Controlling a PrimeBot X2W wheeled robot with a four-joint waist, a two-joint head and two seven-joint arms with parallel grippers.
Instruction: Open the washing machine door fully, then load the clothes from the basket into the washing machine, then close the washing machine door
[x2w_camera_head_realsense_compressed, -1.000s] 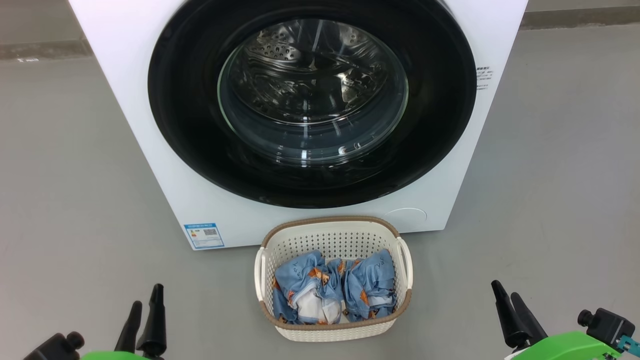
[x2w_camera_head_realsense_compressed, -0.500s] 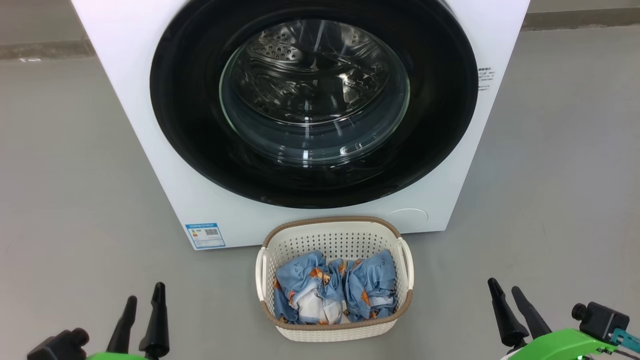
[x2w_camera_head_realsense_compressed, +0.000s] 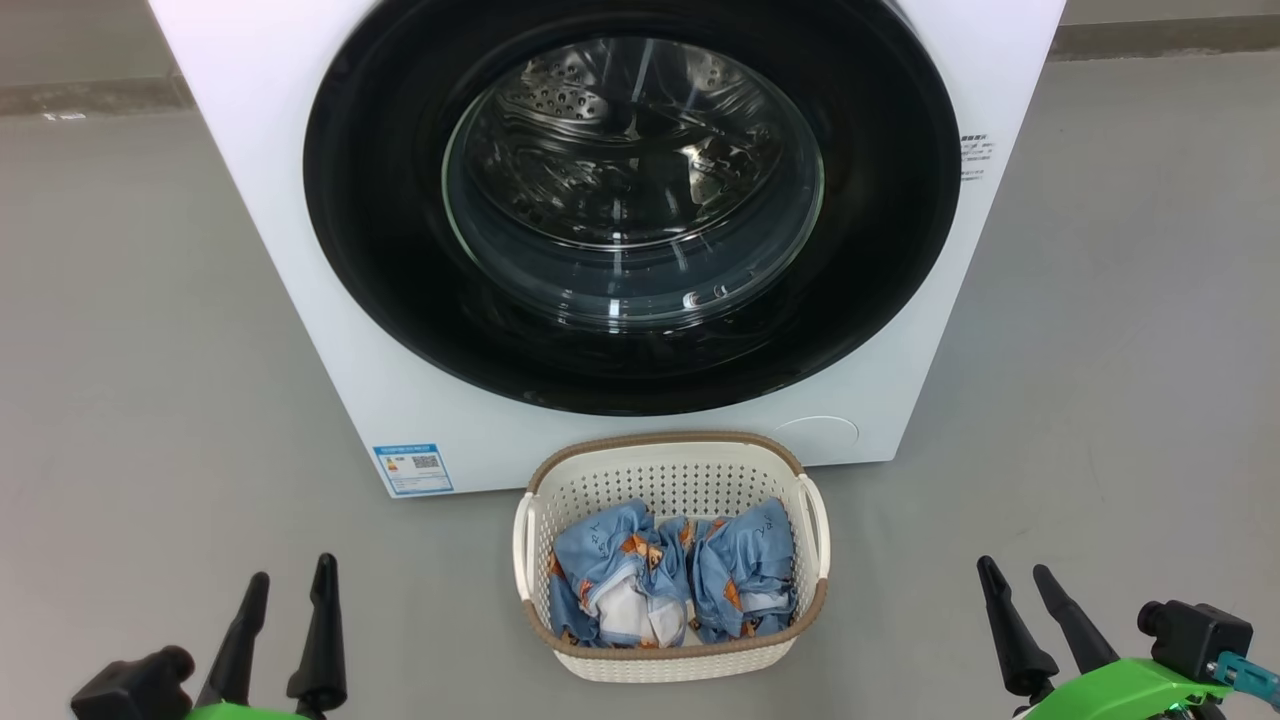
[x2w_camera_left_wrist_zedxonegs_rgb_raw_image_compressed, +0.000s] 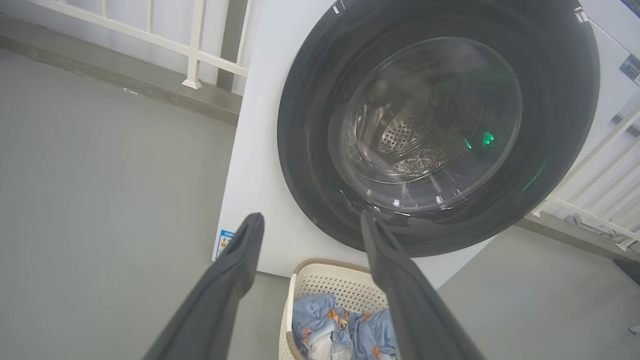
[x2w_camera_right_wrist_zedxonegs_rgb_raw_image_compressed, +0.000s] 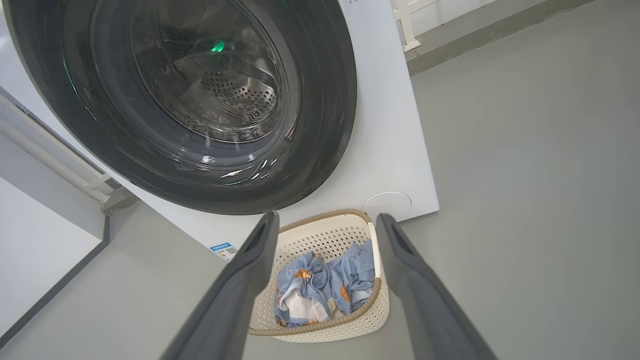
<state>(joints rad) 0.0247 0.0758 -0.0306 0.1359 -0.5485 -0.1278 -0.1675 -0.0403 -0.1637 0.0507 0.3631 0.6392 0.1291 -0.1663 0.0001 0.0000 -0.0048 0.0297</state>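
I have the washing machine (x2w_camera_head_realsense_compressed: 270, 200) standing square in front of me on the grey floor (x2w_camera_head_realsense_compressed: 130, 330). Its door (x2w_camera_head_realsense_compressed: 370, 250) is closed flush against the white front, the wide black rim unbroken all round, and the steel drum (x2w_camera_head_realsense_compressed: 600, 120) shows through the glass bowl. The basket (x2w_camera_head_realsense_compressed: 670, 475) sits on the floor just in front of the machine, below the door's lower edge; I cannot tell whether it touches the front panel. Inside it the clothes (x2w_camera_head_realsense_compressed: 620, 565) lie as two crumpled blue bundles side by side, the left one showing a white inner part. A blue label sticker (x2w_camera_head_realsense_compressed: 412, 468) marks the machine's lower left corner, and the round filter cover (x2w_camera_head_realsense_compressed: 818, 432) sits at the lower right, just beyond the basket's right handle.

My left gripper (x2w_camera_head_realsense_compressed: 292, 570) hangs low at the left with its fingers spread and nothing between them, well apart from the basket. My right gripper (x2w_camera_head_realsense_compressed: 1012, 566) is low at the right — likewise spread, pinching nothing. In the right wrist view the basket shows between the two fingers, with the door above it — neither is touched.
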